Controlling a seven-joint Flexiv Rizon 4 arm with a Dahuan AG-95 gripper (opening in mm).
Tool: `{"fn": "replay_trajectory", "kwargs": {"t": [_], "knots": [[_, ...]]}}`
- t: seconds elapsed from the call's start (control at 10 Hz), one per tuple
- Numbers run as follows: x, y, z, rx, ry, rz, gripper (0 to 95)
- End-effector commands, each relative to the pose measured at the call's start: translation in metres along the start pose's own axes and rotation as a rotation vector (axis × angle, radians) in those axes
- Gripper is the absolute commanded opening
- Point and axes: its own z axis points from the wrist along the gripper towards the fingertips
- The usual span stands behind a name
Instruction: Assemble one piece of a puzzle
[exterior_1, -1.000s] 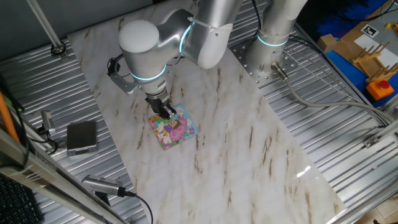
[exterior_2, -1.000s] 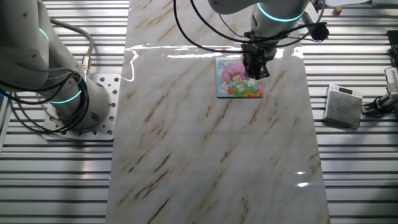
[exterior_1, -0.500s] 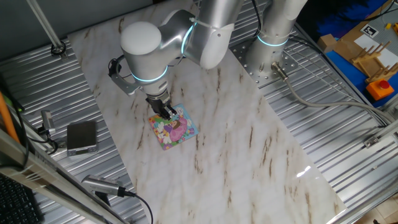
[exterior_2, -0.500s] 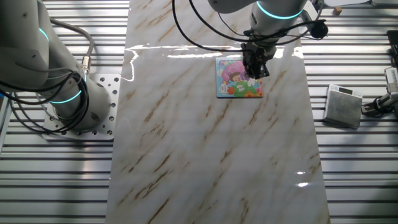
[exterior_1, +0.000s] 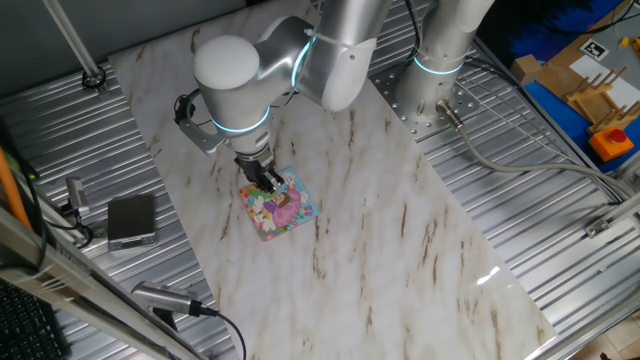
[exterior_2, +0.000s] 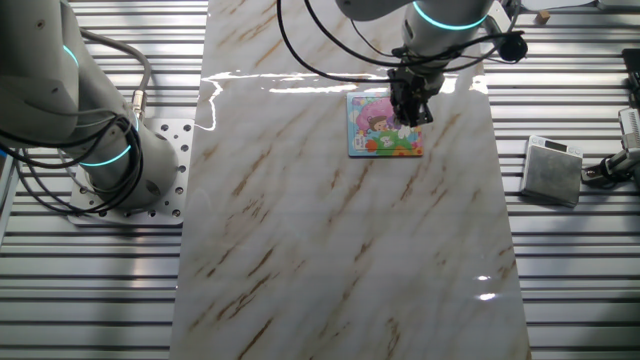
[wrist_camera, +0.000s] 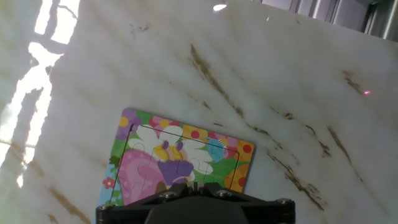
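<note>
A grey box (exterior_1: 131, 220) sits on the ribbed metal beside the marble table (exterior_1: 400, 230), left of the puzzle (exterior_1: 279, 208), a square board lying flat with its sides roughly parallel to the table's edges. The gripper (exterior_1: 268, 181) is down over the board's upper edge, its fingers close together. Whether it holds the piece cannot be told.

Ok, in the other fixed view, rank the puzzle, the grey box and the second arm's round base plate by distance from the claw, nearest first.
1. The puzzle: directly under the claw, on the marble.
2. The grey box: off the marble to the image right, on the ribbed metal.
3. The round base plate: far image left, beyond the marble's other edge.
</note>
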Motion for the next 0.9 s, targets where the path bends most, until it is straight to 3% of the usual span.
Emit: {"fn": "replay_trajectory", "kwargs": {"t": [0.1,0.4,0.6,0.9], "knots": [[0.000,0.000,0.000,0.001,0.003,0.002,0.0],[0.002,-0.007,0.000,-0.009,0.025,-0.021,0.0],[0.003,-0.038,0.012,-0.026,0.015,-0.083,0.0],[-0.006,-0.092,0.018,-0.029,0.024,-0.173,0.0]]}}
